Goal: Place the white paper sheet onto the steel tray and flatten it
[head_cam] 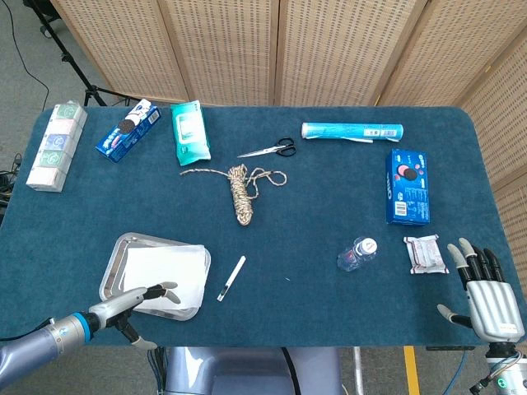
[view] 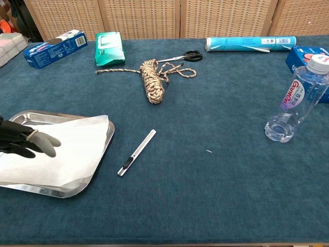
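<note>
The left hand sits at the near edge of the steel tray, fingers spread and holding nothing; in the chest view its fingertips overlap the sheet's left part, though whether they press on it or hang just above cannot be told. The white paper sheet lies in the tray, mostly flat, its far right corner riding up over the tray's rim. The right hand rests well apart at the table's near right corner, fingers apart and empty, beside a small white packet. Just right of the tray lies a slim utility knife; further off stand a water bottle and a coil of rope. The placing looks done; what seems left, at most, is a last smoothing of that raised corner.
</note>
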Tool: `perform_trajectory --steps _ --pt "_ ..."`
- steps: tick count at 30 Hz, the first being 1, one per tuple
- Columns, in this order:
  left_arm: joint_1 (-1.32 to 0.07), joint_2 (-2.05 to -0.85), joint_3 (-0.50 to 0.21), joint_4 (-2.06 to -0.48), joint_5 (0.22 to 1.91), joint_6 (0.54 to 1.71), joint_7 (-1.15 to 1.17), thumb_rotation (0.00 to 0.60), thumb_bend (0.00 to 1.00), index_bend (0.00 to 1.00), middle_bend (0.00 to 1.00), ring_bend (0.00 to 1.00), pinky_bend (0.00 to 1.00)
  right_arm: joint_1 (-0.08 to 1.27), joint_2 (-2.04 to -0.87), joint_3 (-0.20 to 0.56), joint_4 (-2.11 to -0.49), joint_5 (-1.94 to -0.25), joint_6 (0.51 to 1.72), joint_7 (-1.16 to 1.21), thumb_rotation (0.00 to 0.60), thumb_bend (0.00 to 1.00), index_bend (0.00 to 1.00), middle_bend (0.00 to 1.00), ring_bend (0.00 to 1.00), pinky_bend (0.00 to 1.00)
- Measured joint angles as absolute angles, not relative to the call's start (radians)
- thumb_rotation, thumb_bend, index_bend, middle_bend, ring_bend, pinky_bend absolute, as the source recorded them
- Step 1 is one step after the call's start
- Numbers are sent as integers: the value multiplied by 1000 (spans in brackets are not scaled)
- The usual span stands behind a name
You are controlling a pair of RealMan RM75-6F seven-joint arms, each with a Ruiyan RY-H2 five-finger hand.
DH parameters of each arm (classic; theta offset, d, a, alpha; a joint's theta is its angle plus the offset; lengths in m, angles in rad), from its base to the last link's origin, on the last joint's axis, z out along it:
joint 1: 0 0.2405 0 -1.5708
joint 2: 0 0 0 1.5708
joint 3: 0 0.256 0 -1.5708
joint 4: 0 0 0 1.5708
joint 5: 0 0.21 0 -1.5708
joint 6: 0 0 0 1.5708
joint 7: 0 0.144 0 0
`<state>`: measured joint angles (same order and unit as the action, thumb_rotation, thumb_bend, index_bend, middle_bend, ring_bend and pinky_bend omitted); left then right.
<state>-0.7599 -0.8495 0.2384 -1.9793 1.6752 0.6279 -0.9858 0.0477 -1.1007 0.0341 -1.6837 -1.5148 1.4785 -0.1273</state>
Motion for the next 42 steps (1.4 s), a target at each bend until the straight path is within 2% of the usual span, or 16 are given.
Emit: perform_trajectory --steps 9,24,42 --pt "-770 -811 267 -2004 1638 571 -938 600 117 226 0 0 0 48 -1103 31 -1687 -1517 1475 -140 600 0 0 0 0 0" --pt "-755 -836 276 -1970 1586 521 -881 600 117 227 0 0 0 46 -1101 32 -1686 -1521 1482 -131 600 0 0 0 0 0" --pt "-735 -805 291 -1962 1572 500 -835 600 116 227 0 0 0 48 -1105 31 -1687 -1515 1475 -144 600 0 0 0 0 0"
